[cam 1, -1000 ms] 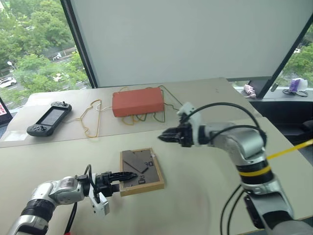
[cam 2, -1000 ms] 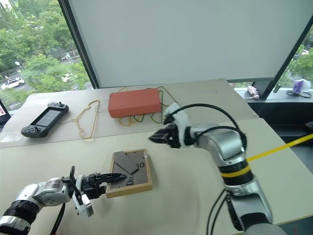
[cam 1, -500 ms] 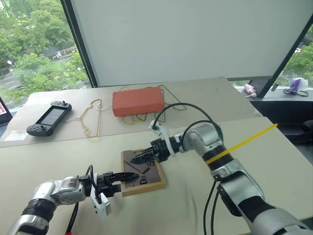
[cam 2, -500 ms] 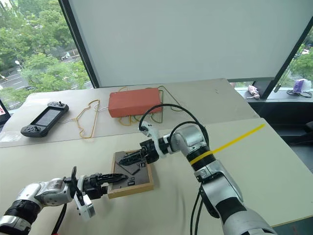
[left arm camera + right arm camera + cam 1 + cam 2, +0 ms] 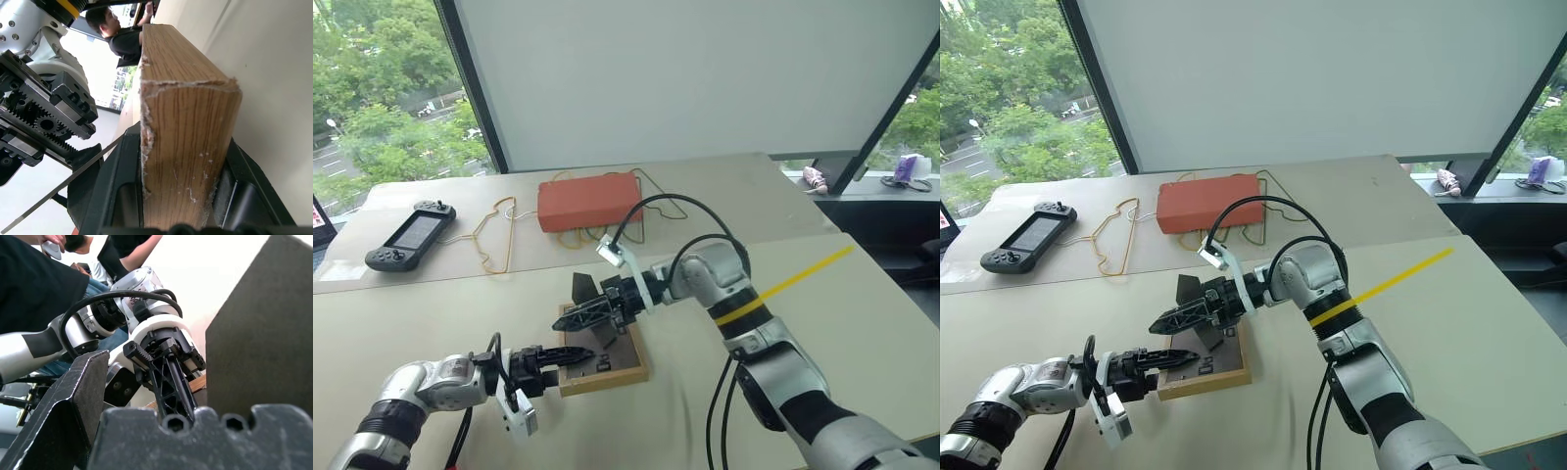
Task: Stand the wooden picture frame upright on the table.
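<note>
Wooden picture frame (image 5: 607, 354) lying back-up on the pale desk (image 5: 862, 323), near the front edge, dark grey back facing up, black clips visible on it. Fold-out stand (image 5: 585, 290) lifted off the back, rising as a dark grey flap at the frame's far left part.

Left pincer (image 5: 551, 357) reaching level from the left, clamped on the near left corner of the frame; in the left wrist view, black fingers (image 5: 120, 181) pressed against both faces of the light-wood edge (image 5: 183, 122), one above, one below. Frame flat or nearly flat on the desk under this grip.

Right pincer (image 5: 1167, 319) coming in from the right over the frame, pointing leftward and slightly down, jaws spread wide, holding nothing. Fingers just beside the raised stand, in front of it as seen from the head; in the right wrist view, stand (image 5: 259, 333) standing close on one side of the gap, one black finger (image 5: 63, 406) on the other. Contact between right finger and stand: cannot tell.

Further back on the desk, well apart from the frame: orange-red box (image 5: 589, 203) lying on a tangle of yellow wire hangers (image 5: 499, 235), and a dark handheld game console (image 5: 409, 236) to the left. Yellow tape strip (image 5: 803, 277) stretched across the right side, passing the right forearm. People in dark clothes (image 5: 34, 279) behind the robot in the wrist views.
</note>
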You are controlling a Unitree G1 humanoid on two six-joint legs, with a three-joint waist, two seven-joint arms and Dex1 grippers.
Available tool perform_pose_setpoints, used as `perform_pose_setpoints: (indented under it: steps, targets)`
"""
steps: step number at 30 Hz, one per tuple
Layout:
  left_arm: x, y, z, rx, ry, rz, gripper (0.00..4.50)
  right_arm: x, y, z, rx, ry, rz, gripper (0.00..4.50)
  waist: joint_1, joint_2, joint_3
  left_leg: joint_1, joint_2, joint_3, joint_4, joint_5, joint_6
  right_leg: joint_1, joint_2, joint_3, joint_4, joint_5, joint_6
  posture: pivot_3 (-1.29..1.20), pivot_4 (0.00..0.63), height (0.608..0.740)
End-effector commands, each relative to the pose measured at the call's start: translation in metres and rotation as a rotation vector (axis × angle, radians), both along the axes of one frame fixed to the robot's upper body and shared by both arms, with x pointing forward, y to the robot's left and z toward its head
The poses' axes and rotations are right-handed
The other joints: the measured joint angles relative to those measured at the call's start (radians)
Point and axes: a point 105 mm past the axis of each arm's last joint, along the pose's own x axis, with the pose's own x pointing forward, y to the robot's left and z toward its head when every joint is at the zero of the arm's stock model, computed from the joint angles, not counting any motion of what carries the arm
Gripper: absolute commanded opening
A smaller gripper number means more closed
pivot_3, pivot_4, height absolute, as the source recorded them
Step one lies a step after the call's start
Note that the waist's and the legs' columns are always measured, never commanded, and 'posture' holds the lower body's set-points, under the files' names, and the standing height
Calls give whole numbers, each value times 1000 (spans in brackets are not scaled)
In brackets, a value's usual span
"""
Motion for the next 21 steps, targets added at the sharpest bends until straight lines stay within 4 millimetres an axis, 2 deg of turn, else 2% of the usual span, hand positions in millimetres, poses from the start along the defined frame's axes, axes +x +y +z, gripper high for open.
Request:
perform_pose_setpoints:
  steps: [1, 3, 6, 8, 11, 12, 14, 16, 18, 21]
  targets:
    - [-3, 4, -20, 64, 74, 28, 1212, -4, -22, 19, 54, -93, -27, 4341, -2, 0, 0, -1, 0, 0, 0, 0, 0, -1, -1, 0, 0, 0, 0, 0, 150, 740]
    - [-3, 4, -20, 65, 76, 27, 1212, -3, -34, 6, -1, -122, -64, 4341, -2, 0, 0, -2, -1, 0, 0, 0, 0, -1, -2, -1, -1, 0, 0, 0, 150, 740]
    - [-2, 3, -20, 65, 79, 29, 1212, 10, -60, -18, -103, -138, -186, 4341, -2, -1, 0, -1, -3, 1, 0, 0, 0, -1, -4, -2, -2, 0, 1, 0, 150, 740]
    - [-1, 3, -20, 62, 79, 31, 1212, 23, -86, -32, -169, -149, -292, 4341, -1, -1, 0, 0, -3, 1, 0, 0, 0, 0, -4, -2, -2, 0, 1, 0, 150, 740]
    - [1, 2, -20, 57, 79, 36, 1212, 37, -128, -36, -208, -212, -433, 4341, 1, -1, -1, 3, -2, 2, 0, 0, 0, 4, -4, -2, -1, 1, 1, 0, 150, 740]
    - [1, 3, -20, 58, 80, 38, 1212, 36, -141, -32, -200, -291, -451, 4341, 2, -1, -1, 3, -2, 2, 1, 0, 1, 4, -4, -2, -1, 1, 1, 0, 150, 740]
    - [1, 3, -20, 58, 81, 40, 1212, 32, -153, -25, -195, -440, -443, 4341, 4, -1, -1, 2, -2, 2, 1, -2, 4, 4, -4, -2, -2, 2, 1, 0, 150, 740]
    - [2, 3, -20, 57, 83, 42, 1212, 18, -162, -19, -212, -719, -389, 4341, 4, -1, -1, 2, -2, 2, 2, -1, 2, 4, -4, -2, -2, 2, 2, 0, 150, 740]
    - [3, 3, -20, 58, 84, 44, 1212, 0, -160, -22, -264, -989, -275, 4341, 0, -1, -1, 2, -2, 3, 2, -1, 2, 4, -4, -2, -2, 1, 2, 0, 150, 740]
    - [5, 3, -18, 49, 83, 51, 1212, -32, -141, -36, -285, -1317, -35, 4341, -1, -1, -1, 3, -2, 4, 3, -1, 2, 5, -4, -2, -2, 1, 3, 0, 150, 740]
